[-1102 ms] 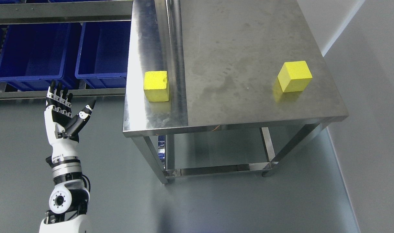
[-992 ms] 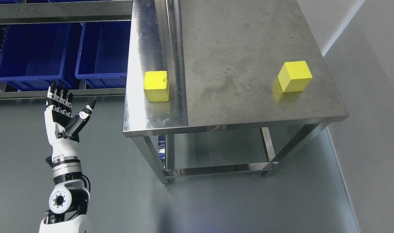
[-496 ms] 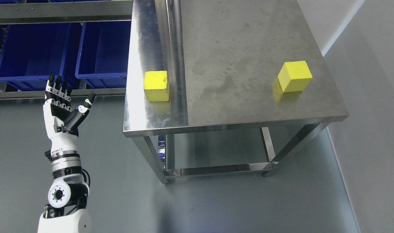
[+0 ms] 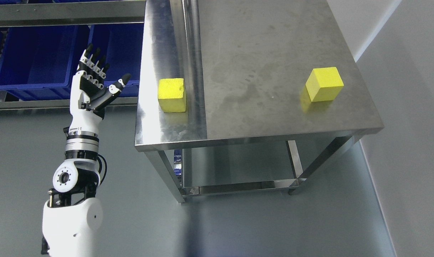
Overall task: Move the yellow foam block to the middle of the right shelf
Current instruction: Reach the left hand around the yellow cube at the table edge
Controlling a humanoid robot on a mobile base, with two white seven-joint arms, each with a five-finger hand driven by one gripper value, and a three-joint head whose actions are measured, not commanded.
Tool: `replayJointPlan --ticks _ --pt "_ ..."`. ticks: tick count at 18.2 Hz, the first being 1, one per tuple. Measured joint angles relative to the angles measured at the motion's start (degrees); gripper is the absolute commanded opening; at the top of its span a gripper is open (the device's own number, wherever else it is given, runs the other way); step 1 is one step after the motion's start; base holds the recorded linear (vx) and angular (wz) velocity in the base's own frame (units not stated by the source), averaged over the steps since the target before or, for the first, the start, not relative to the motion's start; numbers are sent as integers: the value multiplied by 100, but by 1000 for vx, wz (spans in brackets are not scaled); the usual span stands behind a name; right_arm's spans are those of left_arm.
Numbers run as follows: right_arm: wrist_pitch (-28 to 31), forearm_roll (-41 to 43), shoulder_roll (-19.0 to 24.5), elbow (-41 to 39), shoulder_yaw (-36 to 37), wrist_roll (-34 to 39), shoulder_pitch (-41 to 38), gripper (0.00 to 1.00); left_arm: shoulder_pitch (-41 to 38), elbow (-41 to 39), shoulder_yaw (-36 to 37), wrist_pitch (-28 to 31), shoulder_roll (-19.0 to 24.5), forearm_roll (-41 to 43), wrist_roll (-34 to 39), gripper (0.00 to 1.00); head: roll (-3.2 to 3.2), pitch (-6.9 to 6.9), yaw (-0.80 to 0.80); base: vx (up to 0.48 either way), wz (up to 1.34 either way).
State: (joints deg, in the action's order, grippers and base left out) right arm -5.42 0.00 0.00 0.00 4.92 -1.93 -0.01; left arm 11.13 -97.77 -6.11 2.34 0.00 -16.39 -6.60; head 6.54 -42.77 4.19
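Observation:
A yellow foam block [image 4: 172, 94] sits on the left strip of the steel table [image 4: 259, 53], near its left edge. A second yellow block [image 4: 324, 84] rests near the table's right edge. My left hand [image 4: 95, 80] is raised to the left of the table with its fingers spread and nothing in it. Its thumb tip is a short gap left of the near block, off the table's edge. The right arm does not show.
Blue bins [image 4: 35, 57] stand on a steel rack [image 4: 60, 12] behind my left hand. The table has a raised seam [image 4: 192, 53] between its left strip and main top. A grey wall [image 4: 409, 107] runs close along the right.
My left hand has risen and moved right toward the near yellow block, with more of the arm now in view. The blocks have not moved.

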Motion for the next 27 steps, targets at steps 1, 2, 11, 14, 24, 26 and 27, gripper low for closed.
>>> replayJointPlan --ticks 1,2,11,14,24,26,27 --pt "0 0 0 0 0 0 1 100 47 -5 57 13 0 -1 -170 100 0 0 0 0 0" --pt "0 0 0 0 0 0 1 100 90 -11 109 22 0 -1 -359 100 0 0 0 0 0" --pt "0 0 0 0 0 0 1 100 249 -54 401 119 424 140 -1331 100 0 0 0 0 0" --pt "0 0 0 0 0 0 1 100 270 -61 455 361 613 314 -1359 100 0 0 0 0 0" --pt "0 0 0 0 0 0 1 100 497 20 793 622 916 1208 -1748 100 0 0 0 0 0" --pt "0 0 0 0 0 0 1 100 528 57 863 658 937 1467 -1776 100 0 0 0 0 0" --pt "0 0 0 0 0 0 1 100 539 75 895 677 947 1598 -1794 100 0 0 0 0 0"
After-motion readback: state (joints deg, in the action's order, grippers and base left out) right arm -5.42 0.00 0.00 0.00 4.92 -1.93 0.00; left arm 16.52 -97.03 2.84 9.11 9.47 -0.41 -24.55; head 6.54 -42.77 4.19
